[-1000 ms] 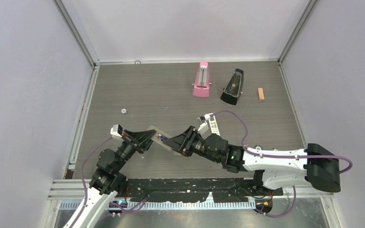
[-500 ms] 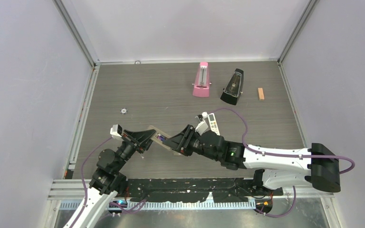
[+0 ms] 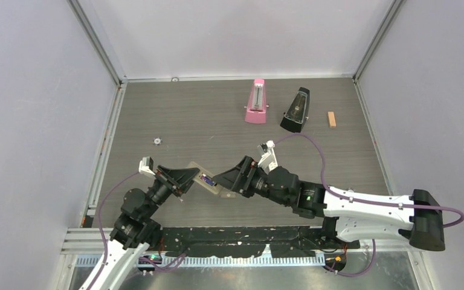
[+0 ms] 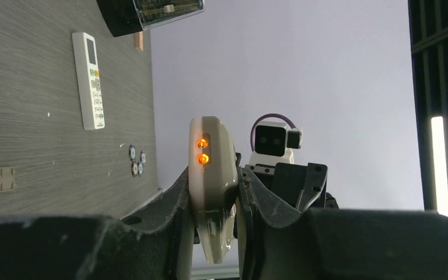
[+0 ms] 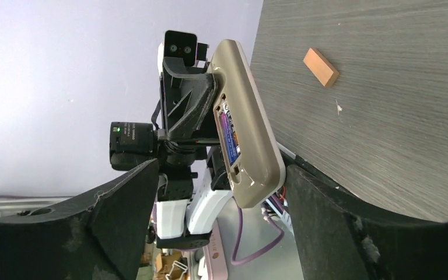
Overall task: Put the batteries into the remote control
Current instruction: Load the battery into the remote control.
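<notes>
Remote control, slim white plastic bar with grey-beige back (image 3: 212, 183): held off table near 6 o'clock edge, between arms, battery bay open and facing up. Left gripper (image 3: 184, 177) clamped tight on its 9 o'clock end, same as second ago. Right gripper (image 5: 220, 169): jaws narrower a second ago, now spread wide, flanking free 3 o'clock end, gripping nothing. Bluish-purple cylindrical battery (image 5: 231, 135) lies in bay; second cell: beside it. Judgement: cell just released into place; battery cover likely next.
</notes>
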Available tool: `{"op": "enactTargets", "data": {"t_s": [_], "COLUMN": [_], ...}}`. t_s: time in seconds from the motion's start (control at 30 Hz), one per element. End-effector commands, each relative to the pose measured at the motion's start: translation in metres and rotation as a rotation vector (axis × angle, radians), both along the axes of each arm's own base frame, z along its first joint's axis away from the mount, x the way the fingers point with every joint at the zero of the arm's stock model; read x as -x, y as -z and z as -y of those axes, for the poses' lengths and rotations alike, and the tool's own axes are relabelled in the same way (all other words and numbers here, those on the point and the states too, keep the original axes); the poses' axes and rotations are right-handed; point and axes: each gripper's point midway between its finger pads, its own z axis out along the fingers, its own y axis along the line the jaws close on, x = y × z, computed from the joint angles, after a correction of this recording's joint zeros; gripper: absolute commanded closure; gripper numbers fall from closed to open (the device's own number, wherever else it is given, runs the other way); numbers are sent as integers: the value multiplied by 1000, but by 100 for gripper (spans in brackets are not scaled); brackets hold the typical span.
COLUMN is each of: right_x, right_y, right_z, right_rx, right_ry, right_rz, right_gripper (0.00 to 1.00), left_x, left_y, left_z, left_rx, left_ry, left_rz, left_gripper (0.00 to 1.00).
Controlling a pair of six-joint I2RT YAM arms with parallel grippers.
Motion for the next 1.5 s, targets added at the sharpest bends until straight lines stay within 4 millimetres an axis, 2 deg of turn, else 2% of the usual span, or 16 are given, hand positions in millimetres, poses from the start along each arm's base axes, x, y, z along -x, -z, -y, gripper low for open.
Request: {"op": "enactTargets", "data": {"t_s": [0.0,0.33,0.47,0.67,0.77,0.97,1.2,1.4,1.47], "right_x": [-2,14,23,35,40,51,54,46,44], "right_y": [-22,-16,-18,-24,-27,-30,-33,-30,-30], "right_z": [13,12,7,3,1,-6,-16,-21,-20], "right_rx": [-7,141,247,258,251,228,205,221,226], "right_ry": [2,-163,-289,-402,-437,-513,-534,-501,-485], "right_rz": [125,299,422,528,563,609,617,597,597], "right_gripper": [15,15,18,27,29,18,17,25,32], "left_x": [31,66,80,83,85,85,84,87,87], "left_y": [-54,-67,-74,-79,-82,-84,-86,-86,-85], "left_z": [-14,10,16,19,19,20,20,21,21], "left_rx": [3,-184,-253,-314,-317,-318,-313,-312,-310], "left_ry": [-9,205,283,326,330,337,337,348,348], "left_rz": [289,534,614,635,647,648,644,648,648], "left_gripper": [100,100,100,100,100,100,100,100,100]}}
